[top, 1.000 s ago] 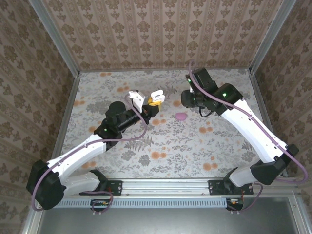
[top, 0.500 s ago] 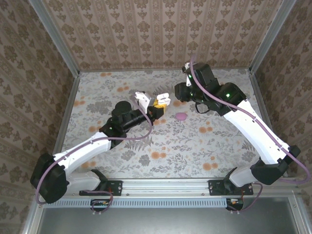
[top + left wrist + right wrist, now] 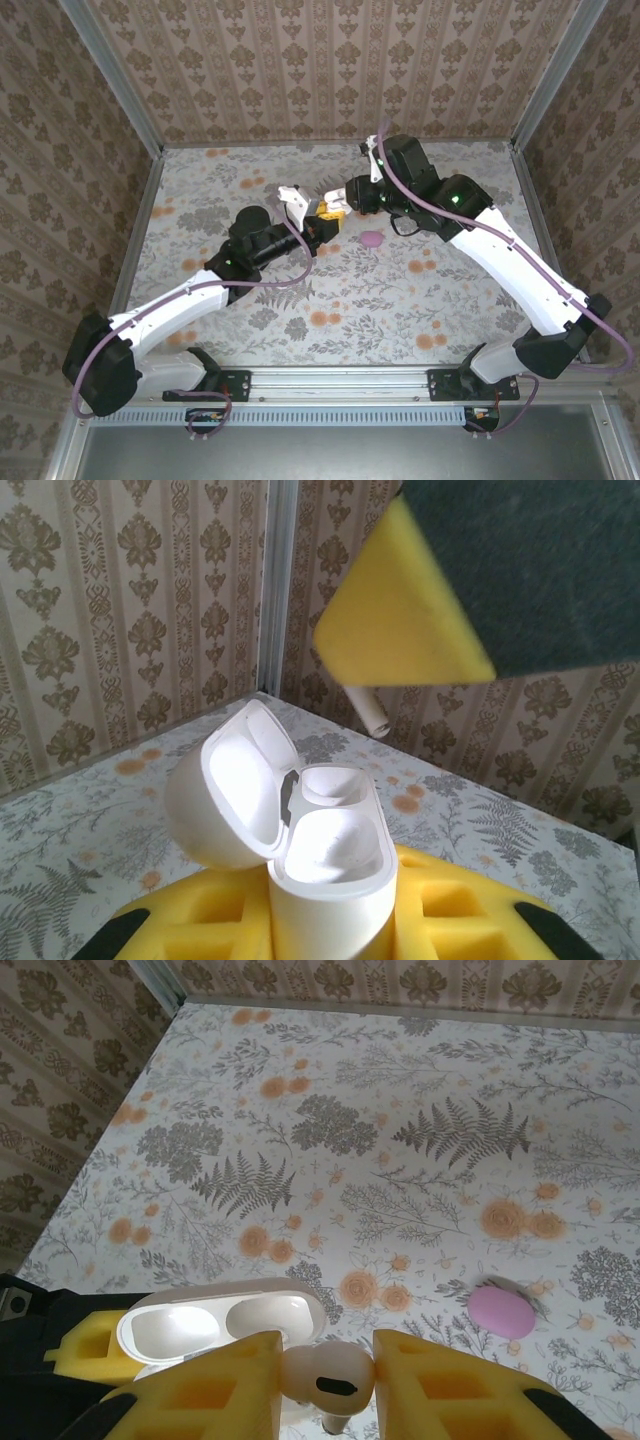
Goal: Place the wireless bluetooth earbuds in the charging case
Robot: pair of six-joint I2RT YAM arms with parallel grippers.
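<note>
My left gripper is shut on the white charging case, which stands upright between its yellow foam pads. The lid is swung open and both wells look vacant. My right gripper is shut on a white earbud, stem pointing down, just above and beside the case. From the left wrist, that earbud's stem hangs under a right foam pad above the case. From above, the two grippers meet at mid-table. A pinkish-purple pebble-like piece lies on the table.
The floral-print table is walled by patterned panels on three sides, with a metal corner post behind the case. Orange flower prints dot the cloth.
My right arm has swung left with the earbud, from well right of the case to right over it. My left arm edged slightly right with the case and now holds still.
</note>
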